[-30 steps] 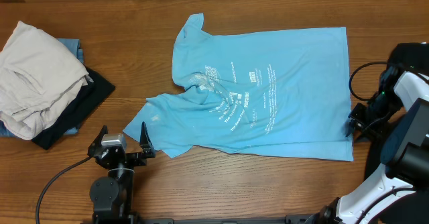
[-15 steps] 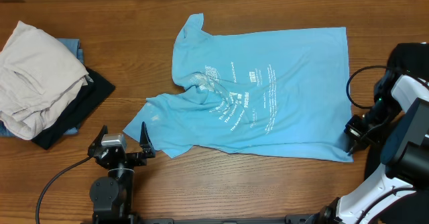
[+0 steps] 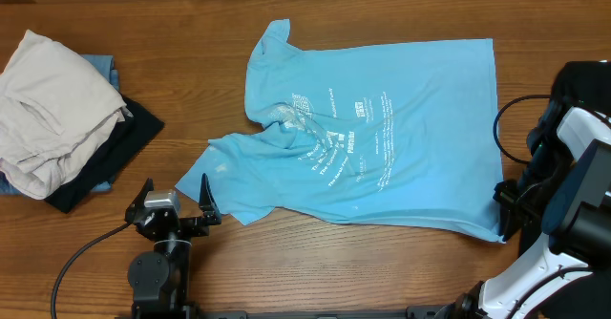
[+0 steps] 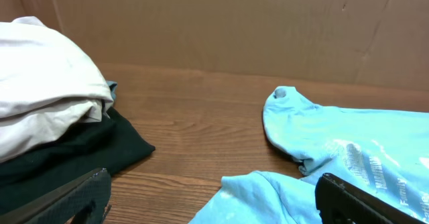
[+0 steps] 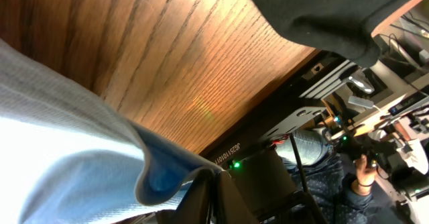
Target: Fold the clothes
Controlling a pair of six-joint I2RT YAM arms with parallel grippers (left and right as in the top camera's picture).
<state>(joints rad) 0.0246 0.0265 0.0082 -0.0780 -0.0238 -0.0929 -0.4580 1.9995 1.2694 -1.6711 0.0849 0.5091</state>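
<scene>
The clothes' light blue T-shirt (image 3: 382,128) lies spread on the wooden table, white lettering up, one sleeve bunched at the front left. My right gripper (image 3: 503,225) is shut on the shirt's front right hem corner. In the right wrist view the fingertips (image 5: 218,190) pinch a fold of blue fabric (image 5: 60,157) lifted off the wood. My left gripper (image 3: 175,187) stands wide open at the front left, just short of the bunched sleeve (image 4: 281,197); nothing is between its fingers (image 4: 80,197).
A pile of other clothes sits at the far left: off-white garment (image 3: 52,109) on top, black one (image 3: 115,157) and blue one (image 3: 100,66) beneath. Cardboard wall (image 4: 234,23) runs along the back. The table's front edge (image 5: 268,96) lies just past the right gripper.
The right gripper has slid along the shirt's right hem toward the front edge and shut on the corner, tugging it slightly forward. The left arm has not moved.
</scene>
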